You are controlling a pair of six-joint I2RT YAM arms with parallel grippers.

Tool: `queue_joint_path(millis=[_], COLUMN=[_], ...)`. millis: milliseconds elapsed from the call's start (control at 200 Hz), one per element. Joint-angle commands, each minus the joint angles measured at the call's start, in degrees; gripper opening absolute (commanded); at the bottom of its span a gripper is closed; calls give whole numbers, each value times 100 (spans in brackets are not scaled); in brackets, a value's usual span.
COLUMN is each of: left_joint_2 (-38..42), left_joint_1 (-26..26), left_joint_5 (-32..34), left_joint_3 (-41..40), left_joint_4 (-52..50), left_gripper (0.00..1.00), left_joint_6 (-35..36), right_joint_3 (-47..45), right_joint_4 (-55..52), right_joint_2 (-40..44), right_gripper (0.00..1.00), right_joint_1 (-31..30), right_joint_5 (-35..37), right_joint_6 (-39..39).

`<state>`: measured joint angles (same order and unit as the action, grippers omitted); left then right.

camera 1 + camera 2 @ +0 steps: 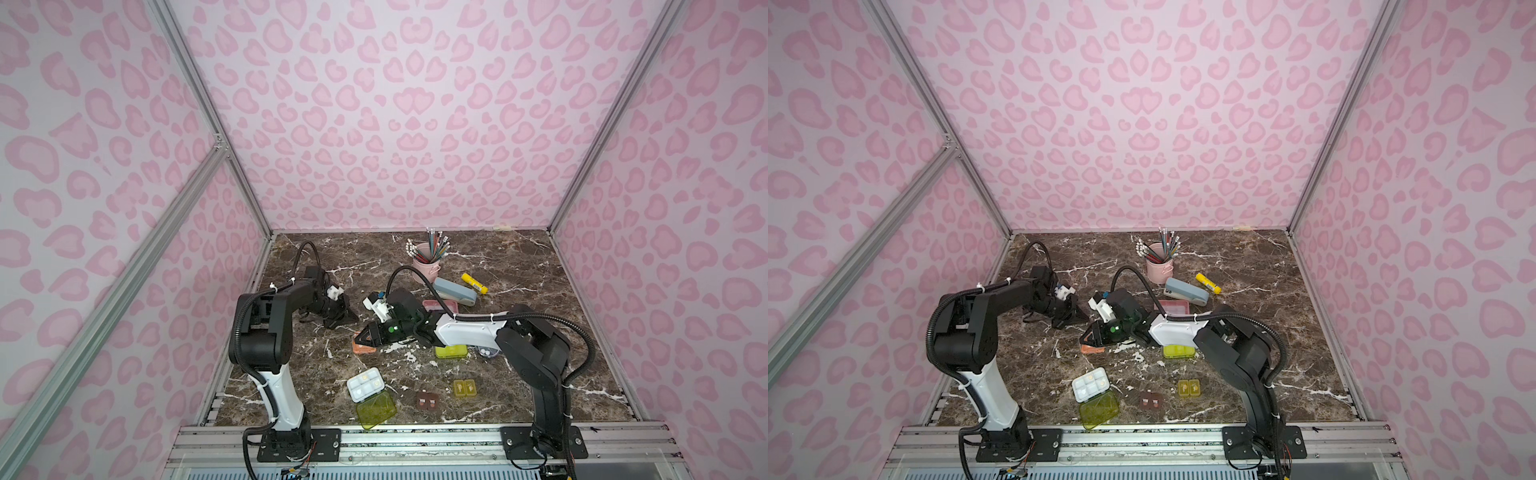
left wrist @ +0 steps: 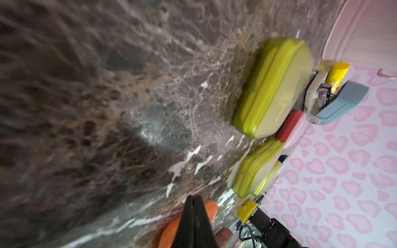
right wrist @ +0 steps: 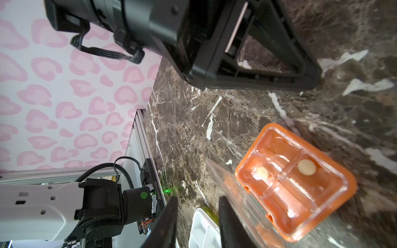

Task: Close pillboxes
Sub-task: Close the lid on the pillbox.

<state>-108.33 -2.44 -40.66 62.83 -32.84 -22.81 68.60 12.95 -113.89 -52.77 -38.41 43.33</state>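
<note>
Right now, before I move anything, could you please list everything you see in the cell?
orange pillbox: one, orange, open, mid-table
open tray pillbox: one, white with yellow-green lid, front
shut yellow-green pillboxes: two, yellow-green, by the right arm
pink pillbox: one, pink, behind the right arm
brown pillbox: one, brown, front
olive pillbox: one, yellow-olive, front, near the brown one
round pillbox: one, dark, beside the right arm
stapler: one, grey-blue, back
glue stick: one, yellow, beside the stapler
pencil cup: one, pink, back
table: one, brown marble, under everything
left gripper: one, black, shut, beside the orange pillbox
right gripper: one, black, open, over the orange pillbox
</note>
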Motion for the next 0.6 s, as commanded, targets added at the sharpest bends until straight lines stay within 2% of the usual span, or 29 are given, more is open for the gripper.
queue_joint_path(millis=[0,595], left_joint_2=[-97,-311], left_joint_1=[-59,-291], left_joint_5=[-81,-258], left_joint_3=[78,160], left_joint_4=[-176,-395], left_gripper=[3,3], left_joint_6=[179,330], right_joint_3=[49,-64], right_joint_4=[170,369], right_joint_2=[-75,-194], right_gripper=[34,33], right_joint_1=[14,124], right_joint_5=[-52,-52], right_joint_6=[-70,-36])
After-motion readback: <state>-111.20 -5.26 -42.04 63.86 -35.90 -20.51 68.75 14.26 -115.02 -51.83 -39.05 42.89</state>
